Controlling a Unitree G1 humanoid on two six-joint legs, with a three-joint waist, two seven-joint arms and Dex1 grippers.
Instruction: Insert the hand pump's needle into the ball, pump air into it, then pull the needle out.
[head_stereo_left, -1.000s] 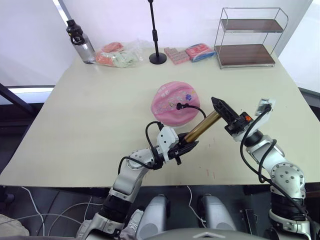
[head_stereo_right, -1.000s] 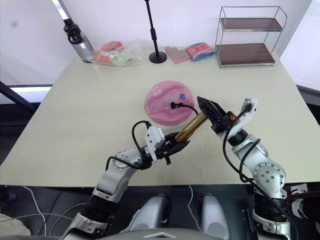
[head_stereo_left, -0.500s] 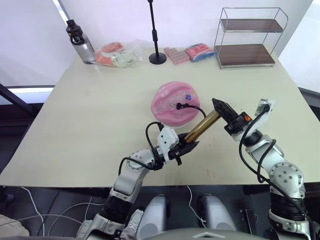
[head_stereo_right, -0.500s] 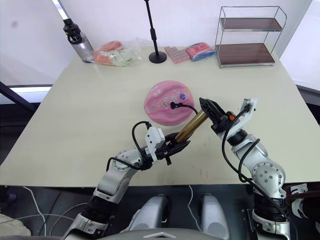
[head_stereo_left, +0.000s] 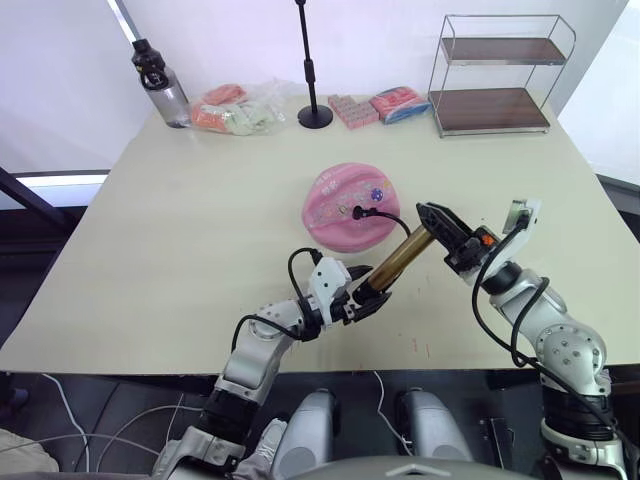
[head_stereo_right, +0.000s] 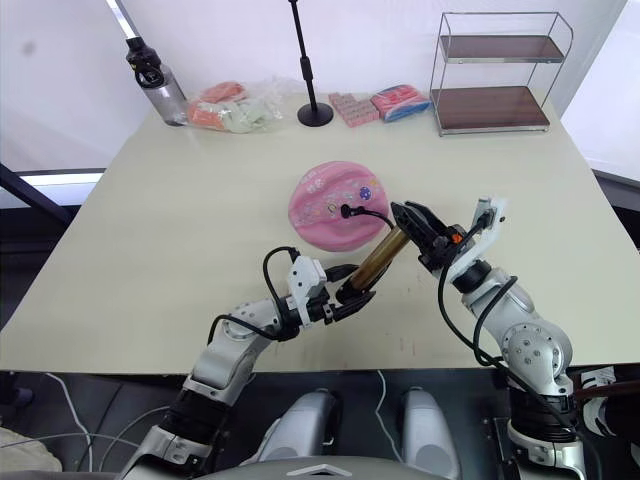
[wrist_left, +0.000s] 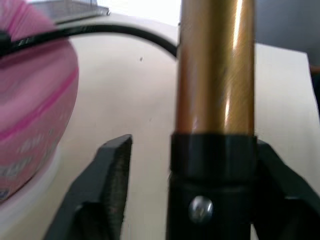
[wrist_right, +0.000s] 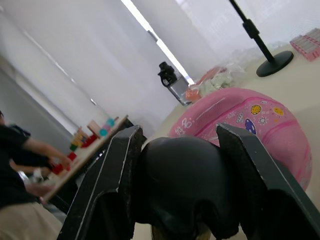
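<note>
Your right gripper (head_stereo_left: 437, 222) is pinched on the black handle (wrist_right: 182, 185) at the top end of the hand pump (head_stereo_left: 400, 262), ready to push and pull it. Your left gripper (head_stereo_left: 365, 298) is opening around the bottom black cap (wrist_left: 212, 165). In the left wrist view one finger (wrist_left: 107, 185) stands a little off the cap, so that grip is no longer tight. It looks meant to let go of the pump while the other end is held.

See the pump slanting up off the table (head_stereo_left: 180, 230), just beside the ball (head_stereo_left: 345, 205). A thin hose (head_stereo_left: 385, 213) bends from the pump to the top of the ball. The needle (head_stereo_left: 357, 211) sits at the valve spot, so pumping looks like the step in hand.
</note>
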